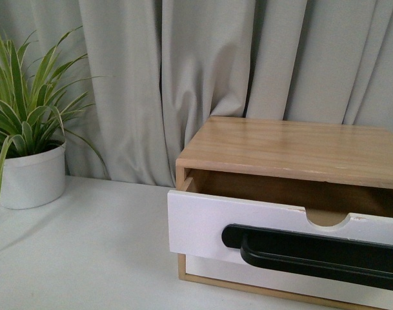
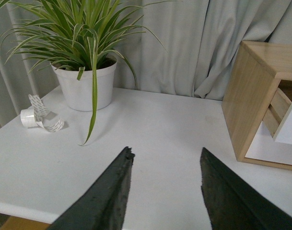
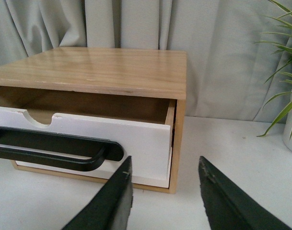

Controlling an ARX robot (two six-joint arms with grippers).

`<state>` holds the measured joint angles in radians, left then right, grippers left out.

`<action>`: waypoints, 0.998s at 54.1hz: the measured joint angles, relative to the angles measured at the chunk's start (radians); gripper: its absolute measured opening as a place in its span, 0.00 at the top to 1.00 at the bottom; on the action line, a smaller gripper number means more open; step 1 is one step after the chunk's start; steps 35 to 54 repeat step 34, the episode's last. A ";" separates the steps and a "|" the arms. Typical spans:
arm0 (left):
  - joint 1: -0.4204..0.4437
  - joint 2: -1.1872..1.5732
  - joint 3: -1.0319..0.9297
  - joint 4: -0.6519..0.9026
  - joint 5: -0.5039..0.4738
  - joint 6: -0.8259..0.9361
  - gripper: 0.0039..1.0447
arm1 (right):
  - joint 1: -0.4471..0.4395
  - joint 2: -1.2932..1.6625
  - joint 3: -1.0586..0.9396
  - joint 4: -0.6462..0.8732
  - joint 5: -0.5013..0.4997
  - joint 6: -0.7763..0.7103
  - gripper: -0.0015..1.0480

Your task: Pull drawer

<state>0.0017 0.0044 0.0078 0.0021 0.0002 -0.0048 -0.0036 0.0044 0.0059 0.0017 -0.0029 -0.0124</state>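
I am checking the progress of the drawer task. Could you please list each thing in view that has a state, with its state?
drawer: pulled partly out of the wooden cabinet, inside not visible
lower drawer front: closed
left hand: open, empty, above the table
right hand: open, empty, off the black handle
potted plant: upright
tape roll: partly unrolled

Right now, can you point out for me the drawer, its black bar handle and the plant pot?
drawer (image 1: 196, 223): front view, on the white front panel, left of the handle.
black bar handle (image 3: 50, 141): right wrist view, on the upper bar.
plant pot (image 2: 86, 88): left wrist view, on the white outer wall.
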 joint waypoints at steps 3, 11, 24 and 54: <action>0.000 0.000 0.000 0.000 0.000 0.000 0.42 | 0.000 0.000 0.000 0.000 0.000 0.000 0.44; 0.000 0.000 0.000 0.000 0.000 0.000 0.14 | 0.000 0.000 0.000 0.000 0.000 0.000 0.17; 0.000 0.000 0.000 0.000 0.000 0.000 0.06 | 0.000 0.000 0.000 0.000 0.000 0.002 0.09; 0.000 0.000 0.000 0.000 0.000 0.000 0.06 | 0.000 0.000 0.000 0.000 0.000 0.002 0.09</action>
